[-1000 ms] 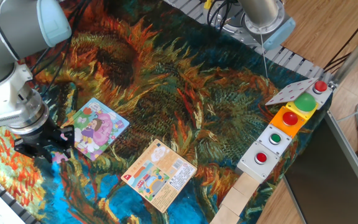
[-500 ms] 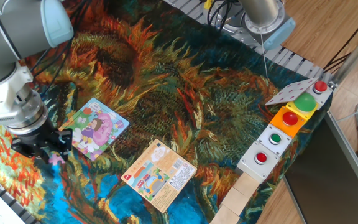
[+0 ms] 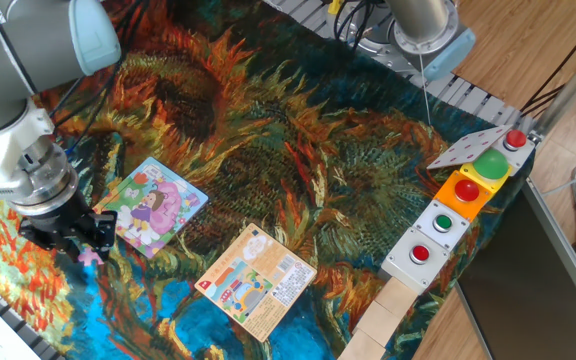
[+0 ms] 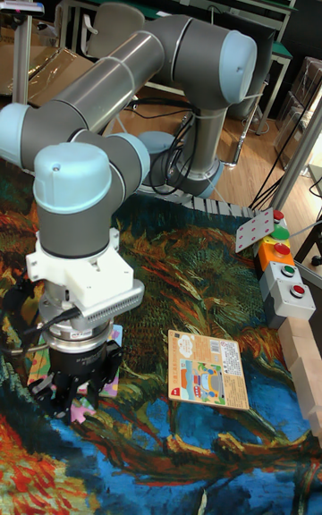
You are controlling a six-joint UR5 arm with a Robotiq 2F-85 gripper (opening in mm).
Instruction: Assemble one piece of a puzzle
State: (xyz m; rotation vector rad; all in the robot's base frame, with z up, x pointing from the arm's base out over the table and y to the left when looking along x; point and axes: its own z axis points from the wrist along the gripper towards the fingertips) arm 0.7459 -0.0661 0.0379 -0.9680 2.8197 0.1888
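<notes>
Item 1, far left: claw [image 3: 80, 243], black, on a grey and white wrist with pale-blue joint caps, low over the surface [image 3: 298, 170]. It is clenched on the piece [image 3: 92, 257], a small pink-lilac jigsaw bit showing just below the fingertips. In the tall fixed view the piece [image 4: 80, 409] shows pale lilac under the claw [image 4: 76, 399], at the near corner of the board; whether it touches the cloth cannot be told.

Item 2: the puzzle [image 3: 155, 208], a square cartoon board with a light-blue edge, a girl in purple and pink, green and yellow patches. It lies flat, turned diamond-wise, just right of the claw. Its left corner is hidden behind the claw.

Item 3: printed card [image 3: 258, 279], orange-peach, rectangular, flat on the cloth, near the front edge and right of the puzzle, apart from it.

Item 4: button boxes [image 3: 460, 205], a row at the right edge: 2 grey boxes, one with a red and one with a green button, then an orange box with a red button, a yellow one with a large green dome.

Item 5: pale wooden blocks [image 3: 383, 315], lined along the front right edge.

The surface is covered by a sunflower-print cloth in orange, blue and dark green.
</notes>
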